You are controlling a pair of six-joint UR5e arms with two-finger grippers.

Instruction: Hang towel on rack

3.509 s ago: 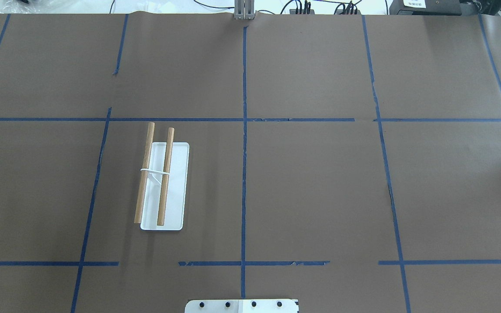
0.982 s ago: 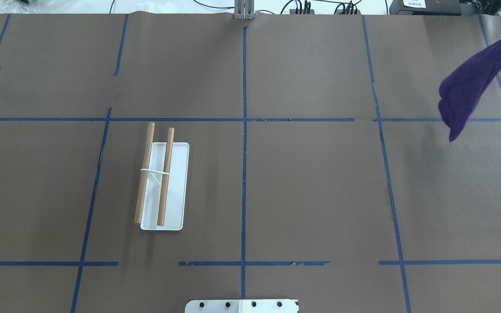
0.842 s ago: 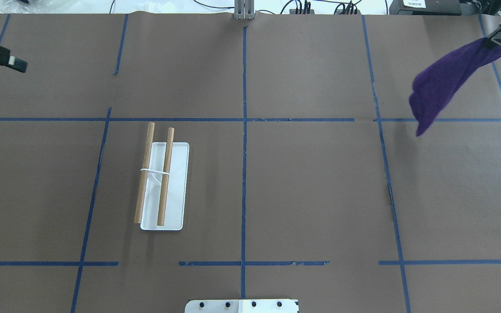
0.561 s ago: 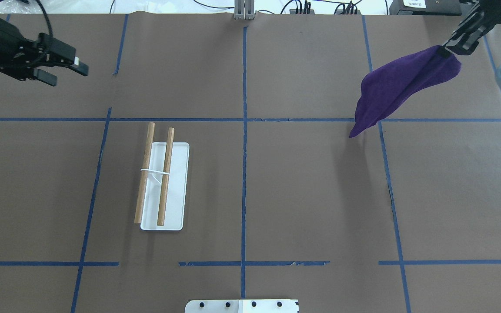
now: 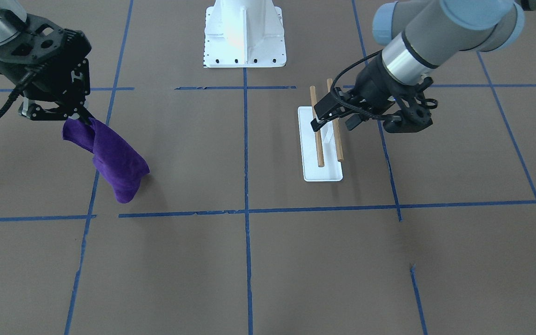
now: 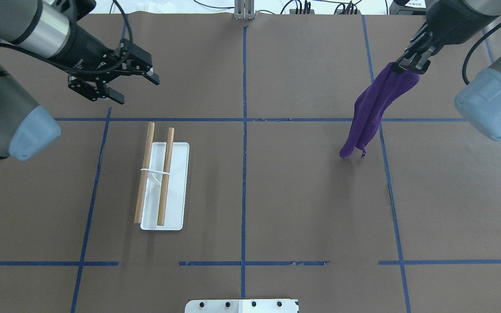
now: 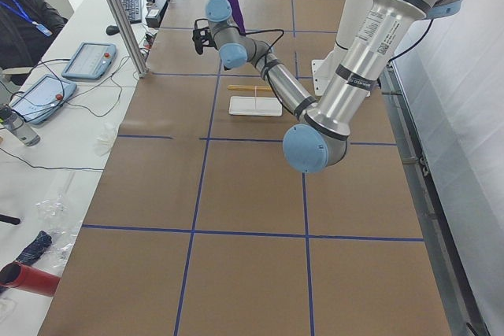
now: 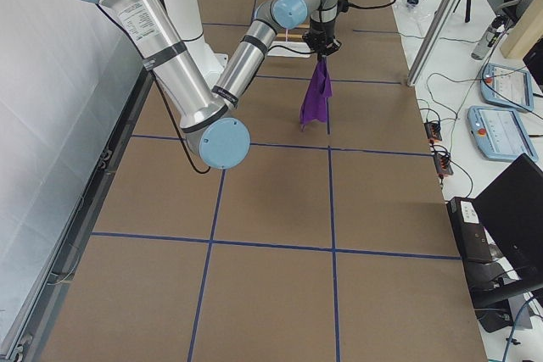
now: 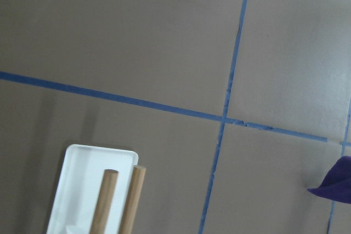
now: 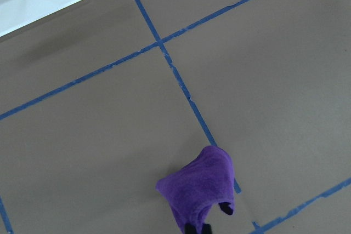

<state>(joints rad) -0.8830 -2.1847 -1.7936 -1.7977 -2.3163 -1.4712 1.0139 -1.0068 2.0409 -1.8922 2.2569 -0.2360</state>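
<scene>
Up in the upper left of the front-facing view, the right gripper [image 5: 78, 116] has its jaws pinched on the top edge of a purple towel [image 5: 112, 163]. The cloth droops down and to the right below it. Toward the upper right, the left gripper [image 5: 333, 122] has its jaws spread with nothing between them. In this picture it overlaps the upper ends of the rack [image 5: 322, 173]. The rack stands right of centre on the brown table [image 5: 249, 270], its two wooden rods [image 5: 318, 139] parallel over the white base. The white pedestal [image 5: 244, 42] is at top centre.

From overhead, the rack lies left of centre. The left gripper is in the upper left, apart from the rods' far ends. The towel hangs as a narrow fold in the upper right, well apart from the rack, on the other side of the central blue tape line [image 6: 244, 174].

In the exterior left view, the towel is a small purple strip at top centre, with the rack just above mid-frame.

In the exterior right view, the towel hangs straight down at upper centre. I cannot tell whether its lower tip touches the table.

The left wrist camera shows a corner of the base and two rod ends at lower left, and a corner of the towel at the right edge.

The right wrist camera shows the towel bunched at bottom centre and the base at the upper left corner.
</scene>
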